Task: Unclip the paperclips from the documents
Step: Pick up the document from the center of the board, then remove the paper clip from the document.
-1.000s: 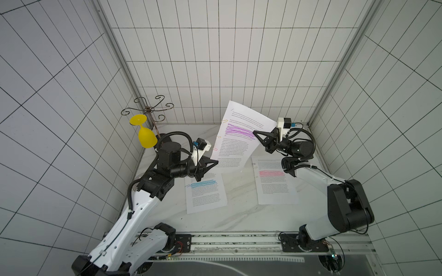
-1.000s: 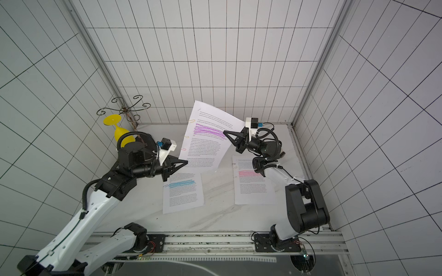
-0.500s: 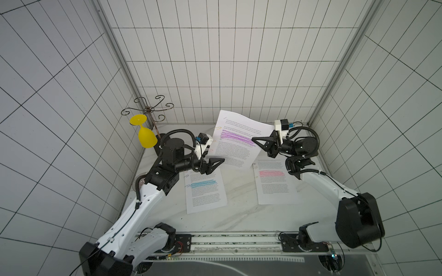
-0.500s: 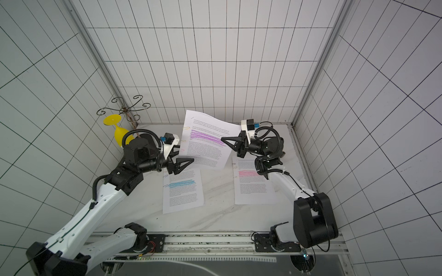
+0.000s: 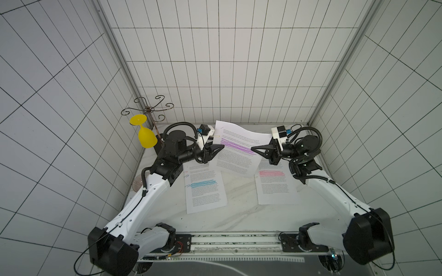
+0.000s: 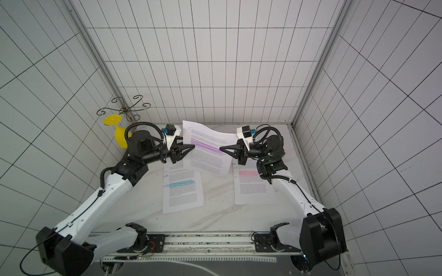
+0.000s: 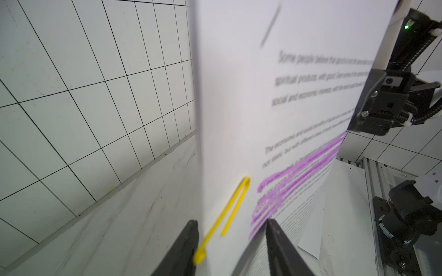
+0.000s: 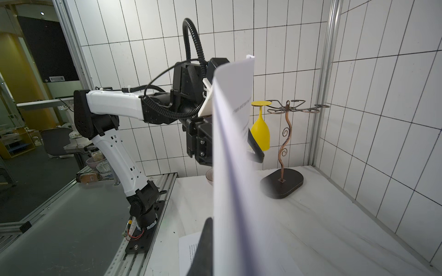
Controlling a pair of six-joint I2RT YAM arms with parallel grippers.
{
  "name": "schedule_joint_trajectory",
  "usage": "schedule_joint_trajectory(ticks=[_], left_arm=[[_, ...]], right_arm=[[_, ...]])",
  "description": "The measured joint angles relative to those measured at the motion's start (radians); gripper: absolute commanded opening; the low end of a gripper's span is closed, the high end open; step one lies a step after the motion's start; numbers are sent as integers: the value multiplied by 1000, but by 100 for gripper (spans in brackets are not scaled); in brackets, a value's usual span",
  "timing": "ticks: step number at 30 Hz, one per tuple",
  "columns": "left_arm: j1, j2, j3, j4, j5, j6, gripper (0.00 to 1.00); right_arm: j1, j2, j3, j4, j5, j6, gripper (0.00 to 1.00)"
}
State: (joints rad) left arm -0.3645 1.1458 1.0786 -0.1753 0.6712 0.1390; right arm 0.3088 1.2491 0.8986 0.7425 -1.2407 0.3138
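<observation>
Since the earlier frames, the purple-banded document [image 5: 239, 153] has come down lower and flatter, and the left gripper [image 7: 230, 222] has moved in on its free edge. The right gripper [image 5: 253, 148] is clamped on the opposite edge, holding the sheaf clear of the marble tabletop [image 5: 239, 215].

The left jaws stand apart astride the page edge. The yellow paperclip [image 7: 228, 212] lies between them, its outer end beside one finger.

Recommendation: pinch the protruding loop only, not the paper, then draw it off along the clip's length against a firm right-hand hold.

- **Paper:** thin, limp and bowing.
- **Clip:** smooth coated wire, probably slippery.
- **Fingers:** black tapered wedges.

The blue-banded document [image 5: 205, 191] and pink-banded document [image 5: 275, 188] lie flat. Small paperclips [image 5: 186, 175] show on the blue one's edge.
</observation>
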Motion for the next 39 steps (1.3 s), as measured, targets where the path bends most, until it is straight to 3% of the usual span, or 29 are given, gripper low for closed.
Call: schedule_joint_trajectory(ticks=[6,12,15,17,19,20,24,27,29,32,35,36,39], left_arm=[[3,-8,17,22,37,-24,33],[3,-8,17,21,63,-31,10],[3,-8,17,9,71,-34,12],[3,-8,17,-4,79,-32,26],[3,-8,16,-18,89,-32,30],[3,-8,16,-25,93,-27,30],[3,-8,16,-57,102,-9,14],[3,-7,16,-73,105,-6,9],[3,-5,16,-78,105,-2,8],[5,-5,15,-86,105,3,19],[5,-5,13,-94,107,3,22],[5,-5,11,-97,107,3,21],[5,-4,8,-105,107,4,6]], right_arm=[[0,-5,0,-140,1,-86,0],[0,-5,0,-265,10,-158,0],[0,-5,0,-305,18,-182,0],[0,-5,0,-322,26,-192,0],[0,-5,0,-335,34,-200,0],[0,-5,0,-339,36,-203,0],[0,-5,0,-344,47,-212,0],[-1,-5,0,-346,53,-217,0],[-3,-5,0,-348,54,-219,0],[-11,-5,0,-351,56,-222,0],[-19,-5,1,-351,58,-224,0],[-21,-5,2,-352,58,-225,0],[-21,-5,12,-356,58,-225,0]])
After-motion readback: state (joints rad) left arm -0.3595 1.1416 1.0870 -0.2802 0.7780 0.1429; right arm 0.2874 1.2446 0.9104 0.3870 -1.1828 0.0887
